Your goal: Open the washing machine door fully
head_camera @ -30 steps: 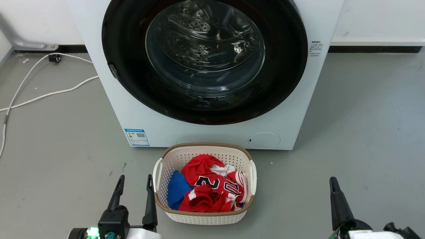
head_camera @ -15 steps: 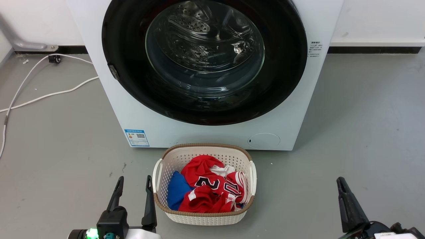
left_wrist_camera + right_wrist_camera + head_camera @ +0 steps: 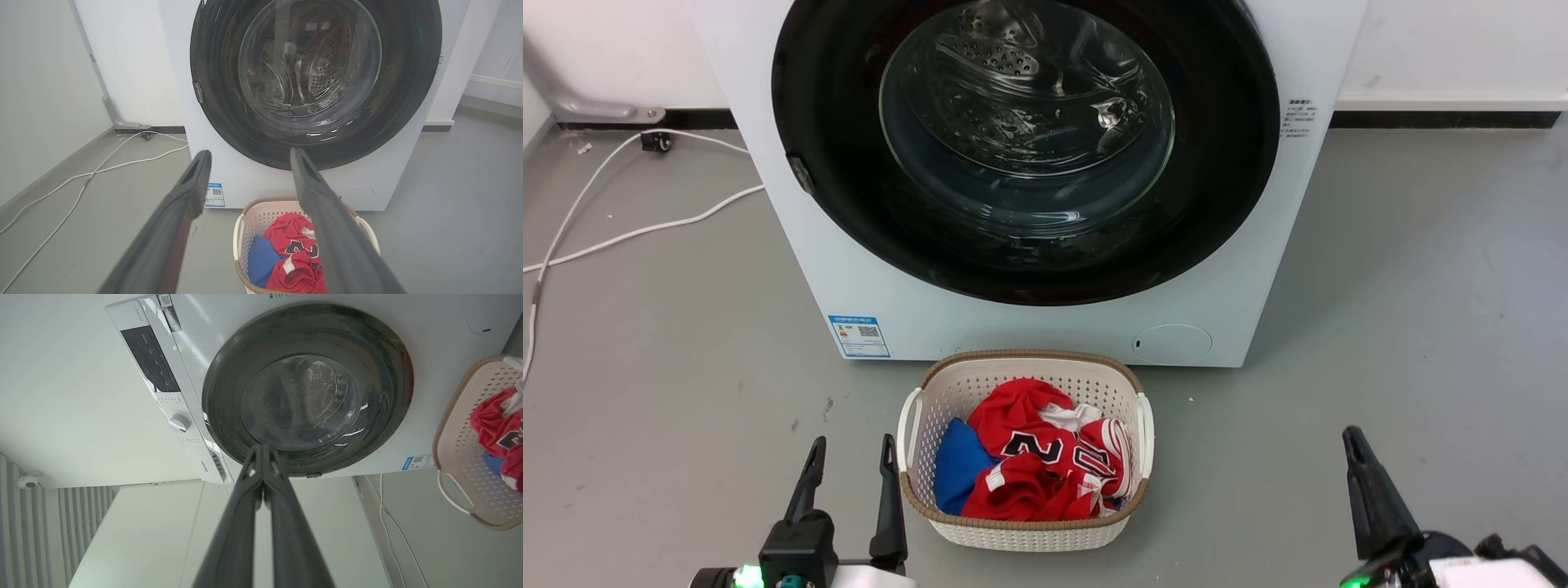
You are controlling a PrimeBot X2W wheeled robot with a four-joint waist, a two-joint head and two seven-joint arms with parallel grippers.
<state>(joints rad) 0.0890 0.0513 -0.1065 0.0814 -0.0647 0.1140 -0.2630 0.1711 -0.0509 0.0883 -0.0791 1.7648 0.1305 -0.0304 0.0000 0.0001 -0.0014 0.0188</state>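
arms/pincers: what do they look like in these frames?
Left pincer: two long tapering dark-grey fingers on a black block, green light and teal connector at its base, white forearm shell. Right pincer: same dark fingers, green light, white shell behind.

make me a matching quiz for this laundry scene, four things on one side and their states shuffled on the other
Things:
1. washing machine door
2. left end effector
3. right end effector
4. laundry basket

States:
a. shut, gripping nothing
b. closed
c. open, gripping nothing
d. holding red and blue clothes

Pairs: 1-b, 2-c, 3-a, 4-d
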